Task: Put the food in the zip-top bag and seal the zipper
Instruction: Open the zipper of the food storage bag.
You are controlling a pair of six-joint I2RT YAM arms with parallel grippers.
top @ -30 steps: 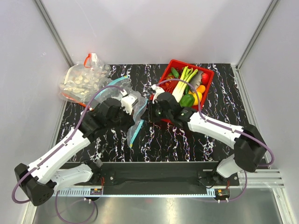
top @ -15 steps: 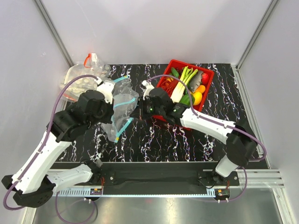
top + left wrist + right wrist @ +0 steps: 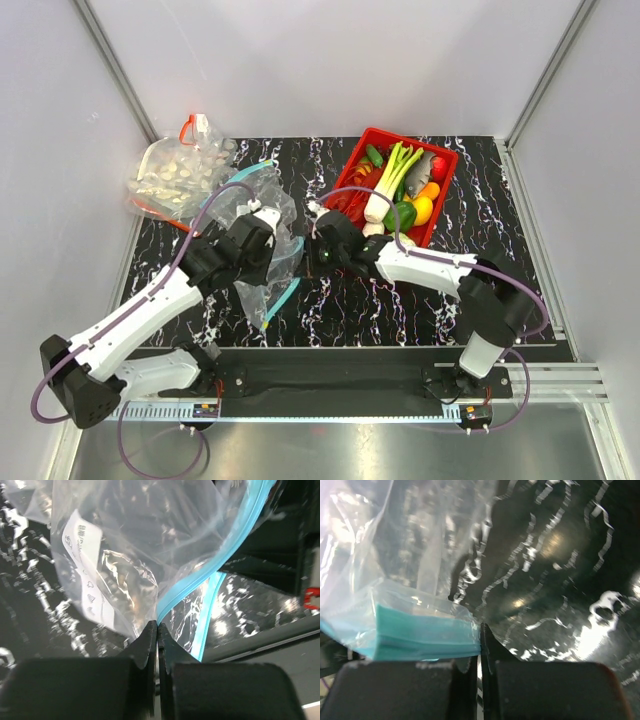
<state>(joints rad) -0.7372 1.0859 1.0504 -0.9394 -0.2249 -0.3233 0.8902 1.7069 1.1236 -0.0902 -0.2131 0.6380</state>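
The clear zip-top bag (image 3: 236, 207) hangs crumpled between my two grippers, left of the table's middle. Its teal zipper (image 3: 282, 298) trails down toward the near edge. My left gripper (image 3: 270, 240) is shut on the bag's edge beside the zipper (image 3: 220, 562); the white label (image 3: 82, 580) faces its camera. My right gripper (image 3: 312, 252) is shut on the end of the folded zipper strip (image 3: 420, 632). The leek (image 3: 386, 182) and a small green vegetable (image 3: 374, 154) lie in the red basket (image 3: 444, 195). The white radish pieces are visible in the basket.
The red basket at the back right also holds yellow, red and green toy produce (image 3: 420, 207) and a grey fish (image 3: 420, 166). Another clear bag (image 3: 175, 172) with a red zipper and white pieces lies at the back left. White walls enclose the table.
The left arm has swung right and toward the near edge, bringing the bag with it. The right gripper has shifted slightly nearer, keeping hold of the zipper end.
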